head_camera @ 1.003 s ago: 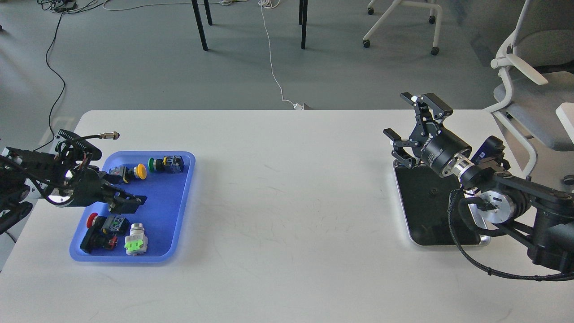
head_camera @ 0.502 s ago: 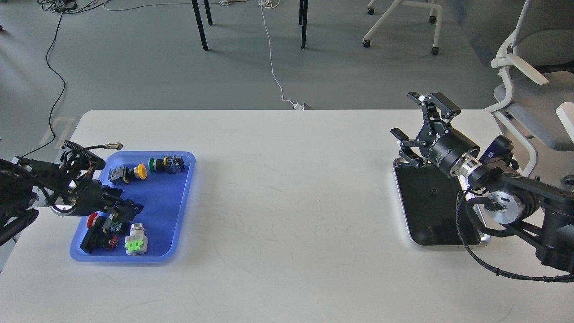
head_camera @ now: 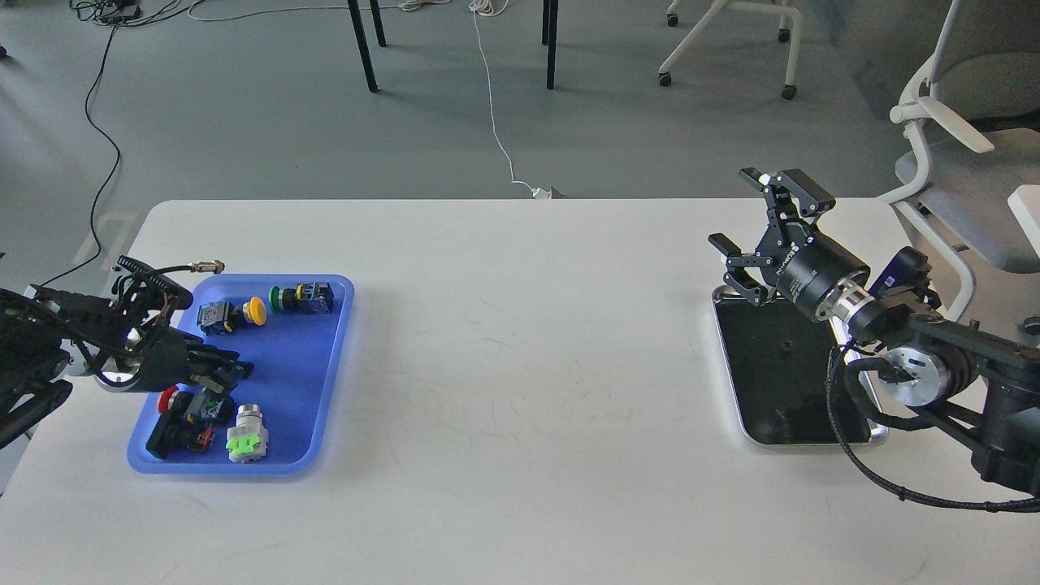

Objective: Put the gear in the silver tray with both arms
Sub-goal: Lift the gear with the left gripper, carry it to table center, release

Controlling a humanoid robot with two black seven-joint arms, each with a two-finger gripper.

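The silver tray lies at the table's right, with a dark mirror-like floor. A small dark gear-like piece rests on that floor. My right gripper is open and empty. It is held above the tray's far edge and points almost level, away and to the left. My left gripper reaches low into the blue plastic tray, right at a black part with a red button. Its fingers are dark and merge with the parts, so I cannot tell what they touch, though they are no longer wide open.
The blue tray also holds a yellow-button part, a green-button part and a grey part with a green tab. An office chair stands past the table's right edge. Cables run across the floor behind the table.
My left gripper has dropped and pulled back toward the red-button part in the blue tray. My right gripper shifted slightly right, then stayed still.
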